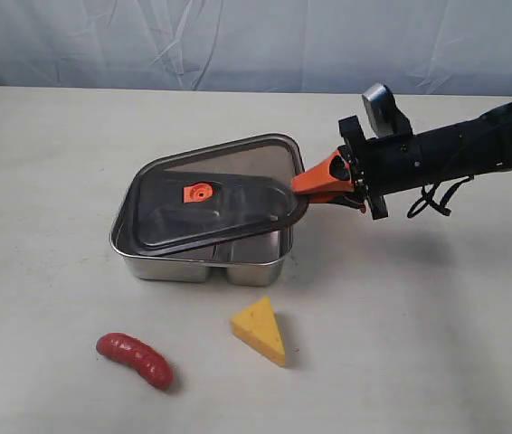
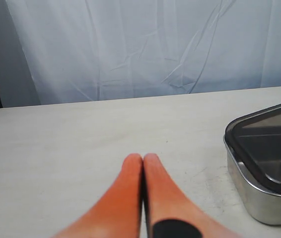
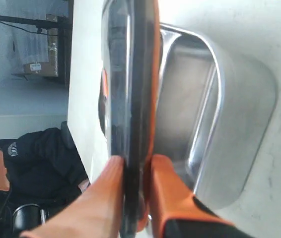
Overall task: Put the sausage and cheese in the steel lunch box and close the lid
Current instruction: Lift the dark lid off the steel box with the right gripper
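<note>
The steel lunch box (image 1: 238, 267) stands mid-table, and the dark translucent lid (image 1: 211, 199) with its orange tab lies askew on top, raised at its right end. My right gripper (image 1: 315, 185) is shut on the lid's right edge; in the right wrist view its orange fingers (image 3: 105, 188) pinch the lid's rim (image 3: 138, 99) above the box (image 3: 215, 129). The red sausage (image 1: 135, 358) and the yellow cheese (image 1: 260, 329) lie on the table in front of the box. My left gripper (image 2: 143, 161) is shut and empty over bare table, left of the box (image 2: 264, 198).
A white cloth backdrop (image 1: 238, 41) hangs behind the table's far edge. The right arm (image 1: 464, 149) reaches in from the right above the table.
</note>
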